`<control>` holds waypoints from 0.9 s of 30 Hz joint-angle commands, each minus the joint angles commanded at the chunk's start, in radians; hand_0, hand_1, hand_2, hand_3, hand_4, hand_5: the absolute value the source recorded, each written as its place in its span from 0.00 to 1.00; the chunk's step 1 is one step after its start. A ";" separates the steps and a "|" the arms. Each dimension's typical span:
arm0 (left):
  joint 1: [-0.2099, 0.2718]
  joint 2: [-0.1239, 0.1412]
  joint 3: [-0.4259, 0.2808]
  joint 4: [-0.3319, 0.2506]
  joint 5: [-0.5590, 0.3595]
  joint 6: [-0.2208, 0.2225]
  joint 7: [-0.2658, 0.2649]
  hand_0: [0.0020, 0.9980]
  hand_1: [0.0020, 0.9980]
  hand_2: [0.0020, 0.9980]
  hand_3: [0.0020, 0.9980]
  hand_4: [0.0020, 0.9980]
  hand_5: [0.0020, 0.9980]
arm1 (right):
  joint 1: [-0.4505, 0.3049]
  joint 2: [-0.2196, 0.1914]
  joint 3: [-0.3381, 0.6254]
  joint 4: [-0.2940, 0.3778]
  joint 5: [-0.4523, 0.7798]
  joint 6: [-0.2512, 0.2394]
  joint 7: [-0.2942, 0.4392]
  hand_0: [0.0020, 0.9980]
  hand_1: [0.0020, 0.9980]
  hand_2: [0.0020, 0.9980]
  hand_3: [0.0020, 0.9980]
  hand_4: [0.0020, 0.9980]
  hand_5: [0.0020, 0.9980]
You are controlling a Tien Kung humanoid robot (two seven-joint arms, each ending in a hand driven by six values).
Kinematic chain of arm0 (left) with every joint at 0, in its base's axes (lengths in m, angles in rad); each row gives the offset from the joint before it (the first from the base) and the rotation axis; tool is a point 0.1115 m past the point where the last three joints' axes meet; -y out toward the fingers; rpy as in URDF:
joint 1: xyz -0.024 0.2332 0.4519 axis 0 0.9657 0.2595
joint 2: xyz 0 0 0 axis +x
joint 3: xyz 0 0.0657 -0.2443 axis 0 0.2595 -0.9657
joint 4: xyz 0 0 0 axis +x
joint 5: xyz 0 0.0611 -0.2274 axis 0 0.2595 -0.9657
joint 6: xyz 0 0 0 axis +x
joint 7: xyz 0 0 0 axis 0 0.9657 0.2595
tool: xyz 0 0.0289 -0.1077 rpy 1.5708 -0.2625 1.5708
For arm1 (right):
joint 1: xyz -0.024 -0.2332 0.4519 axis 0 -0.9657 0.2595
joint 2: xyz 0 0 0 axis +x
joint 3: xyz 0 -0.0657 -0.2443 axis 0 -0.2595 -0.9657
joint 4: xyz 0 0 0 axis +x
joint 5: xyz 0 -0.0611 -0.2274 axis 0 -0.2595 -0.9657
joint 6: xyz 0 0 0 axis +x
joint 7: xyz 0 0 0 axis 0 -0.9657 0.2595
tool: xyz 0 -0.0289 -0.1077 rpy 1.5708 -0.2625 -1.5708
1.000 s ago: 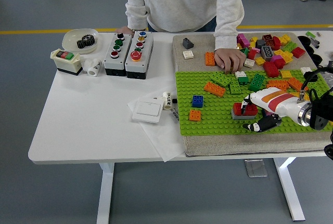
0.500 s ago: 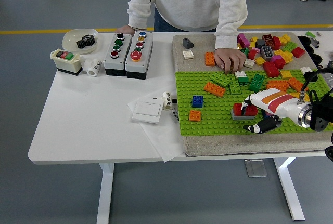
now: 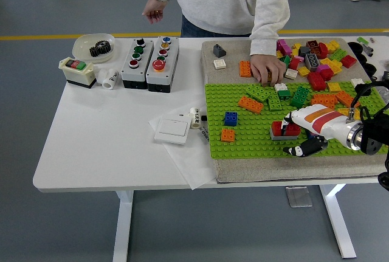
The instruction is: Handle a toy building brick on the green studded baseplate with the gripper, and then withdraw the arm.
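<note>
Red brick (image 3: 285,129) on the green baseplate (image 3: 243,143), next to the open right hand (image 3: 299,133) fingers; no writing is legible.

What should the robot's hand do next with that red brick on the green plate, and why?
Probably close its fingers on the red brick and press or lift it. The right hand sits right at that brick on the green baseplate, one finger over it and the other in front of it, though a firm grip isn't clear from this view.

A single head view looks forward and down from high on the robot's side; the white bench (image 3: 109,146) fills mid-frame, its near edge low; grey floor surrounds it.
</note>
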 joint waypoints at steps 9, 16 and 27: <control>-0.001 0.000 0.004 0.000 -0.004 -0.001 -0.001 0.80 0.85 0.83 0.71 0.78 0.64 | -0.002 -0.001 -0.001 0.004 -0.004 0.006 -0.004 0.68 0.69 0.72 0.58 0.79 0.44; -0.003 0.000 0.007 0.000 -0.011 -0.001 -0.003 0.80 0.85 0.83 0.71 0.78 0.64 | -0.006 -0.001 0.004 0.009 -0.006 0.012 -0.006 0.68 0.69 0.72 0.58 0.79 0.44; -0.004 -0.001 0.010 0.000 -0.013 -0.001 -0.002 0.80 0.85 0.83 0.71 0.78 0.64 | -0.018 0.006 0.007 0.012 -0.011 0.020 -0.011 0.68 0.69 0.72 0.57 0.79 0.44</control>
